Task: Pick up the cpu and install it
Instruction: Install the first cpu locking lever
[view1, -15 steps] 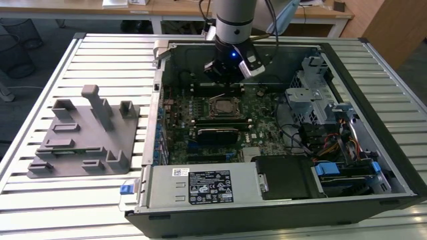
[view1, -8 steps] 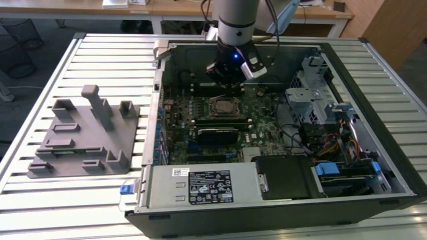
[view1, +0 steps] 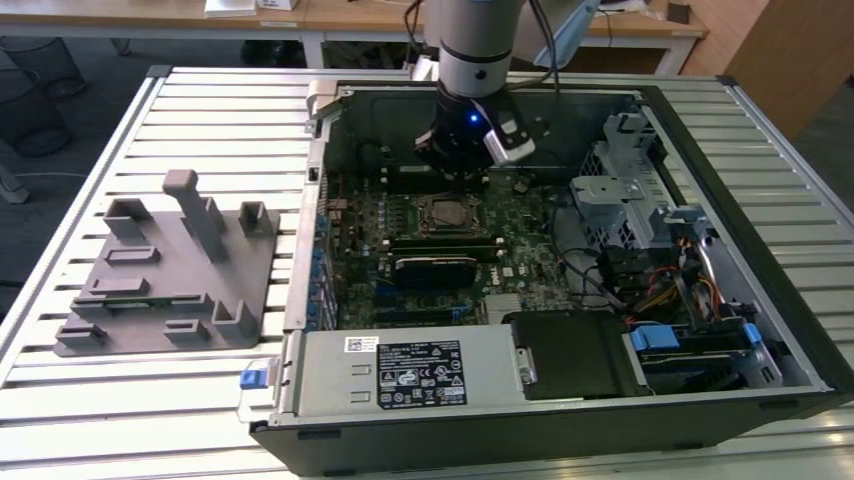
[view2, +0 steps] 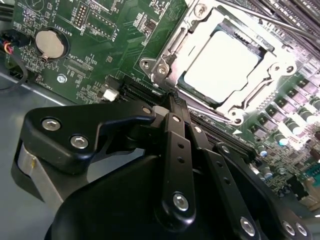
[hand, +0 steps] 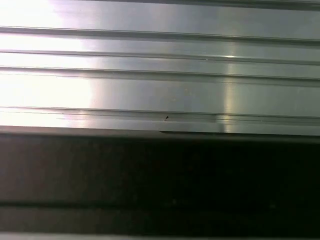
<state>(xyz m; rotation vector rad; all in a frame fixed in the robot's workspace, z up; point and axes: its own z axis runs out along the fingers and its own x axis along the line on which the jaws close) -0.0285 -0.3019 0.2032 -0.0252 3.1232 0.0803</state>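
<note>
The cpu (view2: 222, 65) is a pale silver square lying flat inside the metal socket frame (view2: 160, 62) on the green motherboard. In the exterior view the cpu (view1: 445, 212) sits near the middle of the open computer case. My gripper (view2: 172, 97) hangs just beside the socket, apart from the chip, its black fingers (view2: 176, 145) pressed together with nothing between them. Seen from the exterior view, the gripper (view1: 461, 172) hovers over the board just beyond the socket, under the arm's silver wrist.
A grey box with a label (view1: 400, 372) fills the case's near side. A drive cage (view1: 627, 190) and cables stand on the exterior view's right. A grey fixture (view1: 174, 270) rests on the ribbed table (hand: 160, 75). A coin battery (view2: 50, 43) sits on the board.
</note>
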